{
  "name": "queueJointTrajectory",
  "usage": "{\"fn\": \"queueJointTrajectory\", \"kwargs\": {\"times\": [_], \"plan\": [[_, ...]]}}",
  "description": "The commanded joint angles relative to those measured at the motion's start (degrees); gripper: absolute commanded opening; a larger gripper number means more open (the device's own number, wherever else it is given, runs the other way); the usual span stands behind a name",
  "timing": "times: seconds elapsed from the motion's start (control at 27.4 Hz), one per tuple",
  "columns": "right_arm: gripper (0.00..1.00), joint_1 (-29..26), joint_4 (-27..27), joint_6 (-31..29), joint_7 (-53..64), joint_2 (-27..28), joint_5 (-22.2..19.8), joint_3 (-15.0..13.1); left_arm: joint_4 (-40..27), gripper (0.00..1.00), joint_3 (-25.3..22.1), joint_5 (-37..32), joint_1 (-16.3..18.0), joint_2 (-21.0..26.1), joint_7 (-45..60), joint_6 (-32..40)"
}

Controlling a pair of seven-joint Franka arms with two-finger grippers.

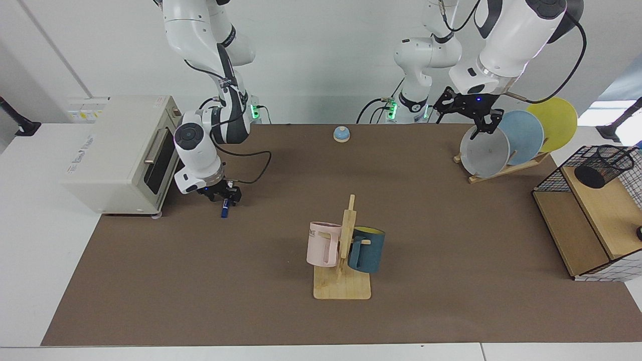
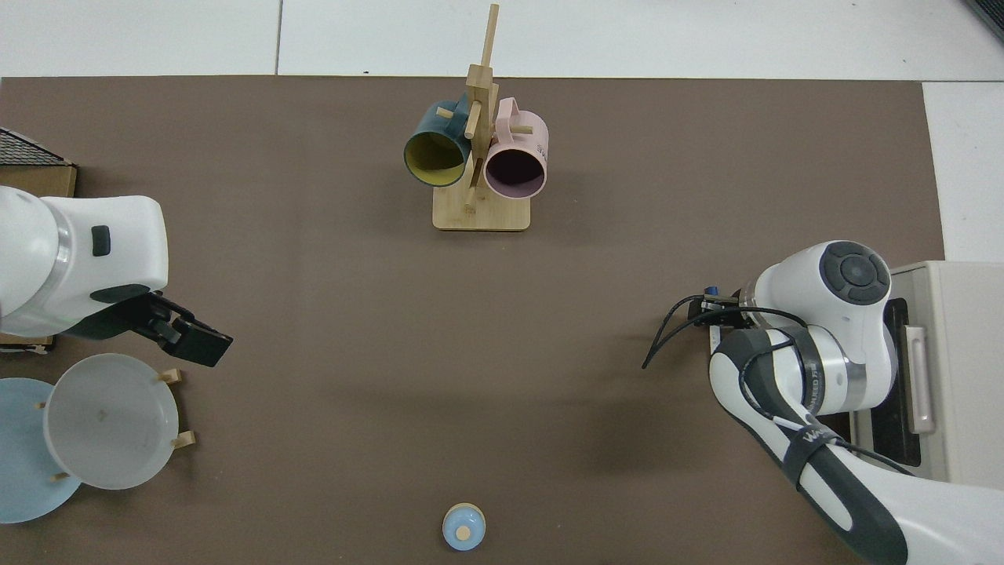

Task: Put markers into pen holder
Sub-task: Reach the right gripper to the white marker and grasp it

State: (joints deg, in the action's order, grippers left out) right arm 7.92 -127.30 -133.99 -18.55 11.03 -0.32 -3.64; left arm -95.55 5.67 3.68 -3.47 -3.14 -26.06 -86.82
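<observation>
The marker point(image 1: 224, 209), white with a blue end, lies on the brown mat beside the toaster oven. My right gripper point(image 1: 222, 194) sits low over its upper part and hides most of it. From above only the marker's blue tip point(image 2: 711, 291) and a bit of its white body show, beside the right gripper point(image 2: 712, 308) under the wrist. The pen holder point(image 1: 608, 163), a black mesh cup, stands on the wooden shelf at the far right of the facing view. It is out of the top view. My left gripper point(image 1: 469, 114) hangs open and holds nothing above the plate rack, also the left gripper point(image 2: 192, 339) from above.
A toaster oven point(image 1: 118, 150) stands right next to the right arm. A wooden mug rack point(image 1: 345, 260) with a pink and a blue mug is mid-table. Three plates lean in a rack point(image 1: 501, 145). A blue bell point(image 1: 341, 134) sits at the back. The wire shelf point(image 1: 577, 230) holds wooden boards.
</observation>
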Motion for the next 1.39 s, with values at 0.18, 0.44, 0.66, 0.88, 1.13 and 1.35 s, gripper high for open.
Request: {"fn": "queueJointTrajectory", "kwargs": {"times": [0.18,0.44,0.66,0.88,1.13,1.35], "plan": [[0.00,-0.10,0.21,-1.36,-5.70,0.40,1.47,0.21,-1.74,1.00,2.41,0.71,-0.93,-1.43,-2.76,-2.56],[0.00,-0.10,0.65,-1.36,-7.64,0.40,1.47,0.21,-2.97,1.00,4.61,0.71,-1.28,-0.99,-2.59,-4.32],[0.00,0.08,2.67,1.09,-15.61,-1.00,2.86,0.38,-2.71,1.00,4.87,0.62,-1.36,-1.26,-5.57,-3.88],[0.00,1.13,9.95,10.58,-30.30,-3.91,11.64,0.30,-2.71,1.00,6.28,0.45,-1.72,-1.35,-14.79,-4.58],[0.00,3.32,16.90,16.91,-45.42,-5.14,21.41,0.65,-2.53,1.00,5.31,0.71,-1.01,-1.43,-22.10,-4.76],[0.00,6.05,20.95,17.80,-59.57,-6.11,28.70,1.09,-2.18,1.00,4.43,0.45,-0.66,-1.26,-23.24,-7.75]]}}
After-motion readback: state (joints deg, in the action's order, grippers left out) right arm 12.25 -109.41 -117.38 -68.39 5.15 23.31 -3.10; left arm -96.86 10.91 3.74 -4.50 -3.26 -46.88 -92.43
